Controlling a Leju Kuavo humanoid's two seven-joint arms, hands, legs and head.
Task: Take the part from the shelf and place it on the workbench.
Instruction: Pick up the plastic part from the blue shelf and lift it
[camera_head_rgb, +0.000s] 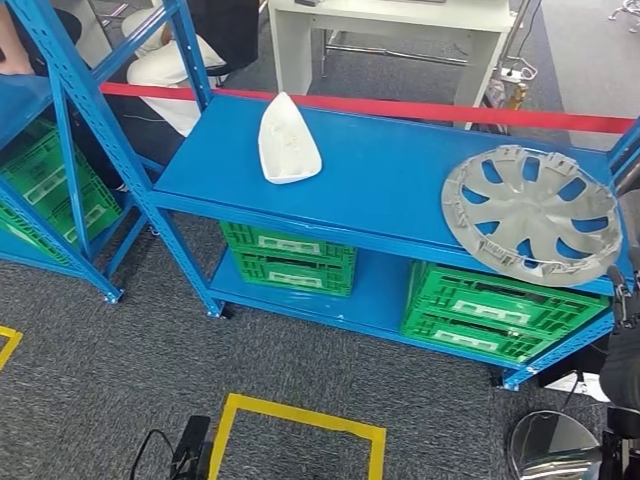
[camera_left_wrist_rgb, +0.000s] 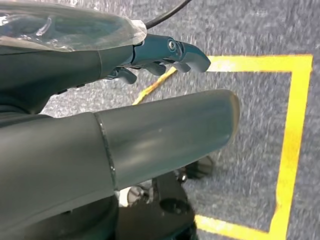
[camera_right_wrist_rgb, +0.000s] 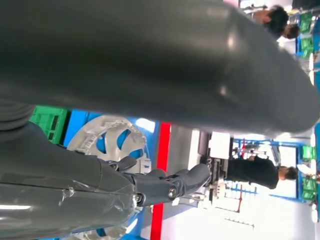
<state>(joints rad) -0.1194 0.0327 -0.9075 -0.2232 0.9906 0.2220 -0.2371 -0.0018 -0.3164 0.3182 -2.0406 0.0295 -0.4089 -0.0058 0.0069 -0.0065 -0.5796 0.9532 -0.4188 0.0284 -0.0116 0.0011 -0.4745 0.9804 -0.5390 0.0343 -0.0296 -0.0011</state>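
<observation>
A humanoid robot faces a blue steel shelf (camera_head_rgb: 377, 165) from across grey carpet, both parts on the upper deck untouched: a white moulded part (camera_head_rgb: 287, 140) lying toward the left end, and a silver wheel cover (camera_head_rgb: 532, 210) lying flat at the right end, its rim just over the front edge. Which of the two the task means cannot be told from here; the wheel cover lies nearer the right arm, which likely makes it the first candidate. The right hand (camera_right_wrist_rgb: 151, 185) is raised near the wheel cover, fingers extended and apart with nothing in them, apparently set for a reach. The left hand (camera_left_wrist_rgb: 166, 55) hangs low over a yellow floor marking (camera_left_wrist_rgb: 290, 145), fingers loosely extended, holding nothing. Green crates (camera_head_rgb: 498, 310) sit on the lower deck, and a red barrier tape (camera_head_rgb: 423, 108) runs behind the shelf, presumably to keep bystanders out. The pickup has not begun, and no workbench can be identified with certainty
</observation>
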